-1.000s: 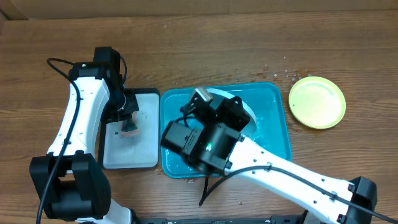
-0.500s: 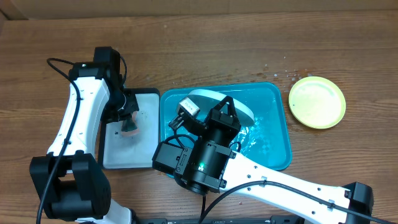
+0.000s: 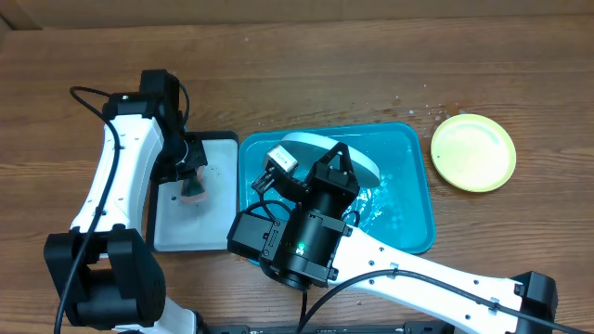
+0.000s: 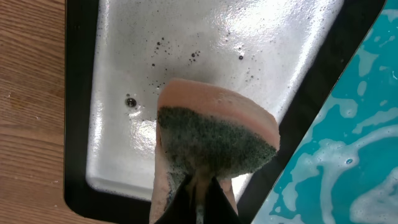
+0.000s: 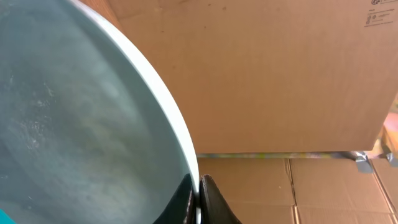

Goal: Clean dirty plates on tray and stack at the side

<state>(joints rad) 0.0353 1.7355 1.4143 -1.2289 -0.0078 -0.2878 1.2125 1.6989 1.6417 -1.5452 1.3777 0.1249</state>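
The right gripper point(image 5: 198, 190) pinches the rim of the pale plate point(image 5: 74, 124), tipped upright, with the soapy tray point(image 3: 408, 139) beneath it. Beyond the tray a yellow-green plate point(image 3: 473, 152) waits, likely the stack. The left gripper point(image 4: 198, 198) clamps a sponge point(image 4: 214, 140).

Behind and above the right fingers point(image 5: 214, 208), a big brown cardboard box point(image 5: 280, 74) filled most of the background like a wall, with a small printed label point(image 5: 382, 12) in its far upper right corner. Lower, to the right of these fingers, more cardboard boxes point(image 5: 249, 186) stood with a vertical seam between them, and a small metal bracket point(image 5: 364, 158) showed at the right edge. To the left of the left fingers point(image 4: 221, 211), the wooden table point(image 4: 31, 93) was brown with a clear grain. Seen from above, it carried some small water drops point(image 3: 418, 107), and a pale strip point(image 3: 278, 11) ran along its far edge. The light was even and soft.
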